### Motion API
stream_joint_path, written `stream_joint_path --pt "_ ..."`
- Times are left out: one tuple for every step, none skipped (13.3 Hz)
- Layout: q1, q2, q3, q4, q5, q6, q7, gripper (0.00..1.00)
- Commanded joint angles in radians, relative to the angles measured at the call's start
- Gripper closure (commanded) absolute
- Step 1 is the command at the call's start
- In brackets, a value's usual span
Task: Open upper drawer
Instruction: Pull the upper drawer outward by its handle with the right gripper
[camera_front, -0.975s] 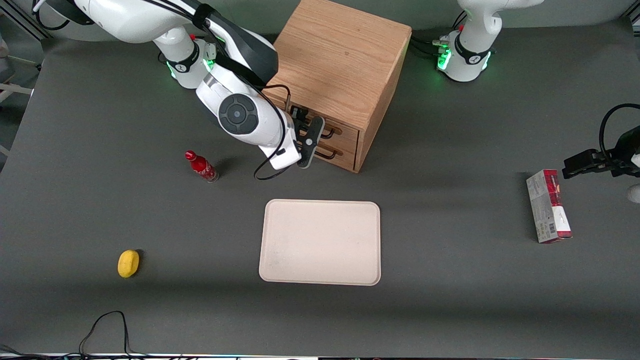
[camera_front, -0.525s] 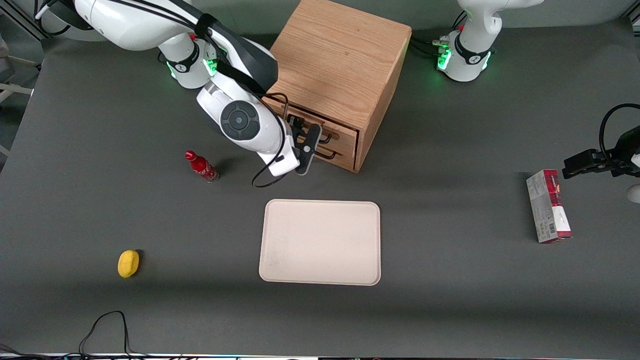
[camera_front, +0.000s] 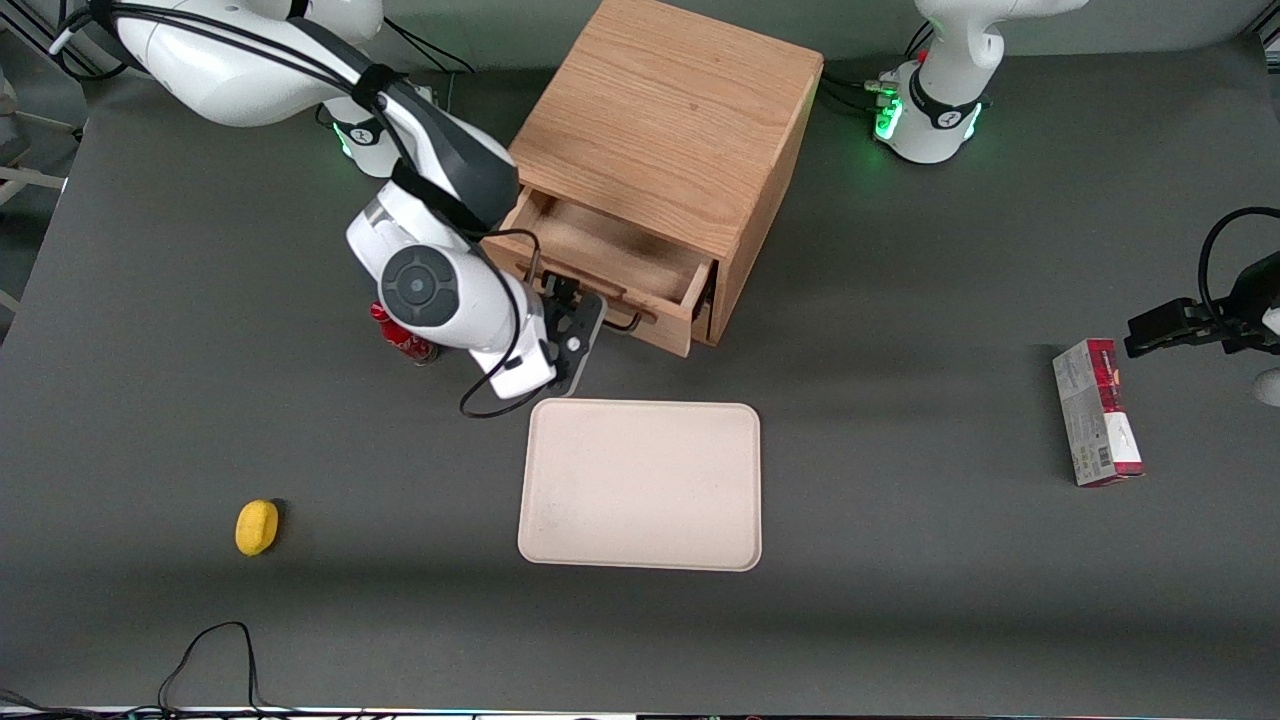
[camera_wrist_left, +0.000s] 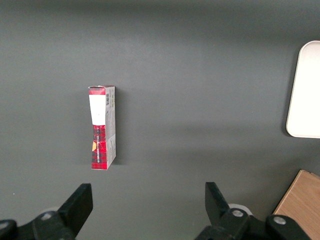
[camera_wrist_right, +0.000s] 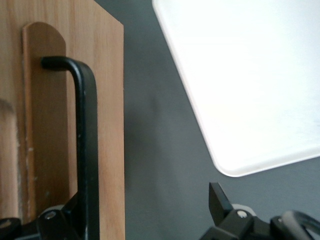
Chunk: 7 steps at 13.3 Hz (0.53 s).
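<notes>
The upper drawer (camera_front: 600, 258) of the oak cabinet (camera_front: 670, 120) stands pulled out, and its bare wooden inside shows. Its thin black bar handle (camera_front: 622, 322) is on the front panel that faces the tray. My right gripper (camera_front: 578, 335) is at the handle's end toward the working arm's end of the table. In the right wrist view the gripper (camera_wrist_right: 147, 212) is open with its fingers wide apart. The handle (camera_wrist_right: 86, 145) runs right beside one finger (camera_wrist_right: 75, 210). The second finger (camera_wrist_right: 218, 197) is over bare table. The lower drawer is hidden under the open one.
A cream tray (camera_front: 640, 485) lies just nearer the front camera than the drawer; it also shows in the right wrist view (camera_wrist_right: 250, 75). A red bottle (camera_front: 402, 347) stands beside my arm. A yellow object (camera_front: 257, 527) lies nearer the camera. A red box (camera_front: 1095, 412) lies toward the parked arm's end.
The upper drawer has slid out of the cabinet toward the front camera. My right gripper and arm moved with its handle, toward the tray and the red bottle.
</notes>
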Motion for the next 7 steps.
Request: stream_joint_path --pt "-0.029 0.041 -0.007 0.084 -0.026 -0.03 -0.034 0.0" --pt "-0.029 0.059 -0.016 0.113 -0.027 -0.036 -0.041 0.0" --pt "-0.029 0.067 -0.019 0.135 -0.029 -0.037 -0.046 0.0" --pt "-0.029 0.078 -0.045 0.159 -0.027 -0.039 -0.048 0.0" --pt "-0.029 0.079 -0.071 0.178 -0.023 -0.04 -0.048 0.0" --pt "-0.029 0.078 -0.081 0.187 -0.021 -0.039 -0.048 0.0" --pt "-0.029 0.079 -0.081 0.189 -0.024 -0.039 -0.048 0.0"
